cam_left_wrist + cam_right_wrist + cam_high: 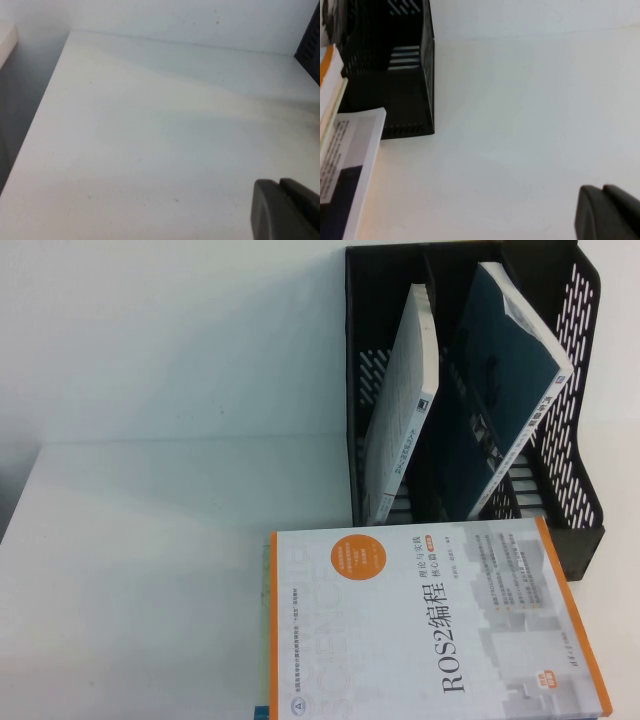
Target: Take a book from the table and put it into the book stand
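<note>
ROS2 book (pixel 440 625) lying flat on the bench (pixel 150 570) looks stiffish, glossy, probably slippery, so I'd pinch its spine edge; left gripper (pixel 282 210) and right gripper (pixel 605 212) hover pressed together, empty.

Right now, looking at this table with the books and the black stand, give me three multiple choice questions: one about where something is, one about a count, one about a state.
1. Where does the ROS2 book lie?
A. on the table in front of the book stand
B. inside the stand
C. on the stand's top

2. How many books lean in the book stand?
A. none
B. two
C. four

3. How are the two end effectors?
A. both wide open
B. both shut, holding nothing
C. one grips a book

Answers:
1 A, it lies flat before the stand.
2 B, a white book and a dark blue book.
3 B, the left end effector and right end effector hang over the bare table, fingers together.
</note>
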Robot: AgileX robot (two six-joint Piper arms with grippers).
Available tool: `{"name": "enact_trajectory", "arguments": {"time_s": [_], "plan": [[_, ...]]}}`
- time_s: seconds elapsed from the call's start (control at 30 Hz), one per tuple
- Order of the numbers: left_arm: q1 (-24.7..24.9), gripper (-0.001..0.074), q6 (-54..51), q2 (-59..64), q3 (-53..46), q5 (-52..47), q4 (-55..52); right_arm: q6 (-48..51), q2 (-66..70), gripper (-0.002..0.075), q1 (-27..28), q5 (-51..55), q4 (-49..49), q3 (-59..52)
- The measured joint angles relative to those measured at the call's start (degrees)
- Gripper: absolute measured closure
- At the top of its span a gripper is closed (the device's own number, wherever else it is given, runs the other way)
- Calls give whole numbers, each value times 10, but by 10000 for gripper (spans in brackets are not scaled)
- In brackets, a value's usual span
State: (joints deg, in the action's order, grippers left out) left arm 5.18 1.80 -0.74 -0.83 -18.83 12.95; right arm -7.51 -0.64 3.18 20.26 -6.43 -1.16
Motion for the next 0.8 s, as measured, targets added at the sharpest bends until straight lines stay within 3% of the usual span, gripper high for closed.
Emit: {"name": "enact_trajectory", "arguments": {"time_s": [0.8], "plan": [[0, 738, 18, 0, 0, -1, -43, 0, 0, 717, 0, 0, 0, 0]]}}
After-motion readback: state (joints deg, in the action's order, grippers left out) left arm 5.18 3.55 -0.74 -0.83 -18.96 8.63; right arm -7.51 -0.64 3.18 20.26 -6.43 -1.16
